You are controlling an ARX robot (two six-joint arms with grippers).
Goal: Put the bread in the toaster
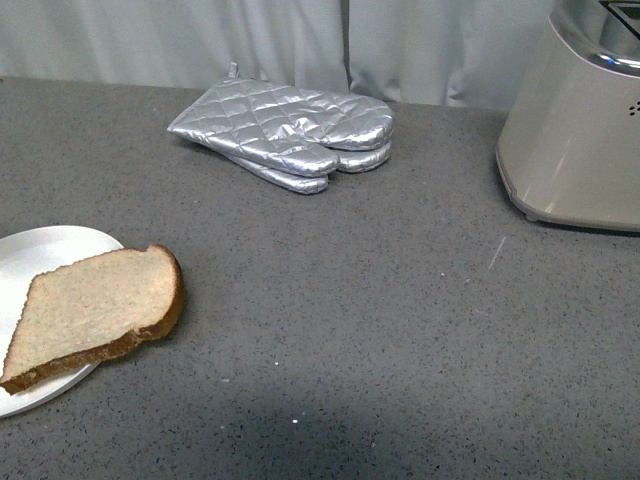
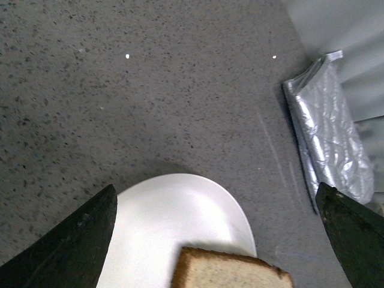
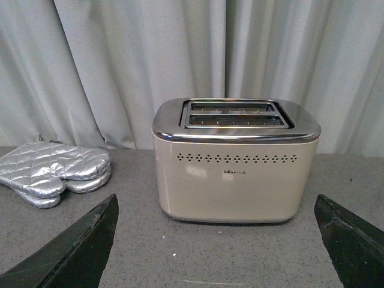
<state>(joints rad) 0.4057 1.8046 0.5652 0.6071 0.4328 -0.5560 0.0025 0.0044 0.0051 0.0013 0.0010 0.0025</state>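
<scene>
Currently the bread [image 1: 95, 315] lies flat on a white plate [image 1: 50, 245] at the near left of the grey tabletop [image 1: 380, 330]. Its rounded crust end hangs over the plate's rim on the right. I cannot tell whether that end touches the tabletop. The slice is well apart from the toaster [image 1: 575, 140], which stands upright at the far right and is cut off by the frame edge in the front view.

A stacked pair of silver quilted oven mitts [image 1: 285, 130] lies at the back near the pale curtain [image 1: 200, 40], between plate and toaster and touching neither.

No arm shows in the front view.

In the left wrist view the left tool [image 2: 216, 192] is spread wide and holds nothing. Its dark fingers [image 2: 72, 246] sit on either side of the plate from above, with a corner of the slice just in frame and the mitts off to one side.

In the right wrist view the right tool [image 3: 216, 201] is also spread wide and grips nothing. It faces the toaster's long side, where a row of small dot holes shows. The shiny top has two slots facing up. The mitts lie beside the toaster, apart from it.
</scene>
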